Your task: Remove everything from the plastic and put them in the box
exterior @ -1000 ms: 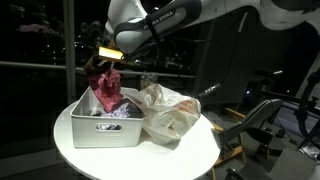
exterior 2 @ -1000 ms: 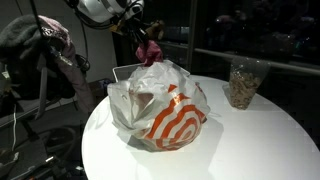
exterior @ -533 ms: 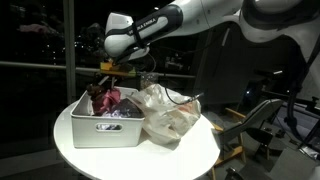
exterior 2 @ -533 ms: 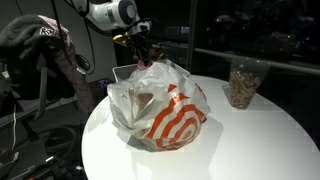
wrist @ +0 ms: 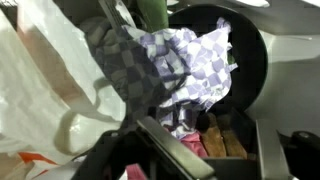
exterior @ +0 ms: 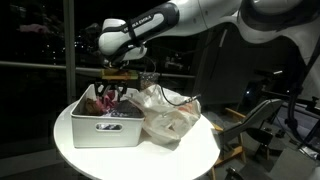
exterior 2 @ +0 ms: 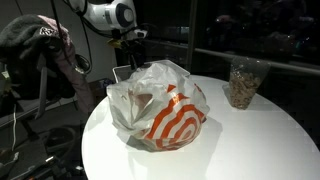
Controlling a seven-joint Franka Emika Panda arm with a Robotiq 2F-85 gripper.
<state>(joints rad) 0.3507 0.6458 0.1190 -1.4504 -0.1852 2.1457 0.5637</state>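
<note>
Your gripper (exterior: 112, 91) hangs over the box (exterior: 95, 134), jaws parted, holding nothing. The bag (exterior: 170, 115) sits right beside the box, sideways from the gripper; cloths (exterior: 106, 104) lie in the box.

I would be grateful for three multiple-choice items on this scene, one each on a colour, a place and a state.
1. The print on the plastic bag is: A green; B orange-red; C blue.
2. The fingers are: A above the white bin; B above the bag; C far from both.
3. The bag is: A folded flat; B hanging from the fingers; C crumpled on the table.
Answers: B, its rings are orange-red; A, they hang over the bin's cloths; C, it slumps wrinkled beside the bin.
</note>
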